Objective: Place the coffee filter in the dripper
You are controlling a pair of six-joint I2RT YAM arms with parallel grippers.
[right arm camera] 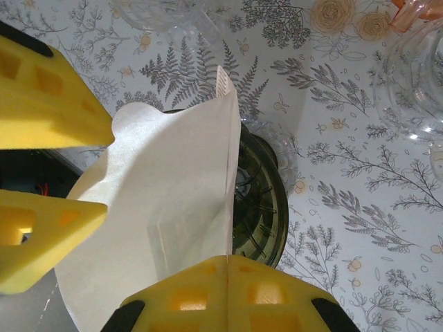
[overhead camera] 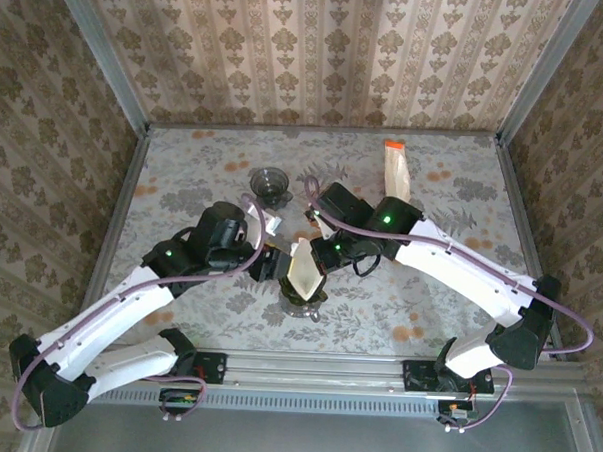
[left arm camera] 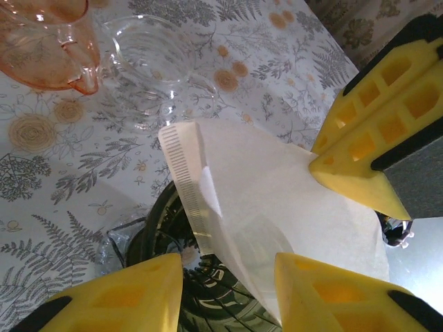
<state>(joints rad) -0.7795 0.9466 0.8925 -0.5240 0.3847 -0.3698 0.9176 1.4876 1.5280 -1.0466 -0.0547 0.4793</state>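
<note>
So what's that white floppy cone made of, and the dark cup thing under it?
The coffee filter looks like thin matte white paper: it creases, and has a crimped seam along one edge. The dripper beneath looks like dark see-through glass or plastic, glossy and ribbed; I can't tell which.

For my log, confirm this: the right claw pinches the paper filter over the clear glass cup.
Not right. The right claw pinches the paper filter over the dark dripper near the front edge, not the clear glass cup, which stands apart farther back. The top view shows it.
</note>
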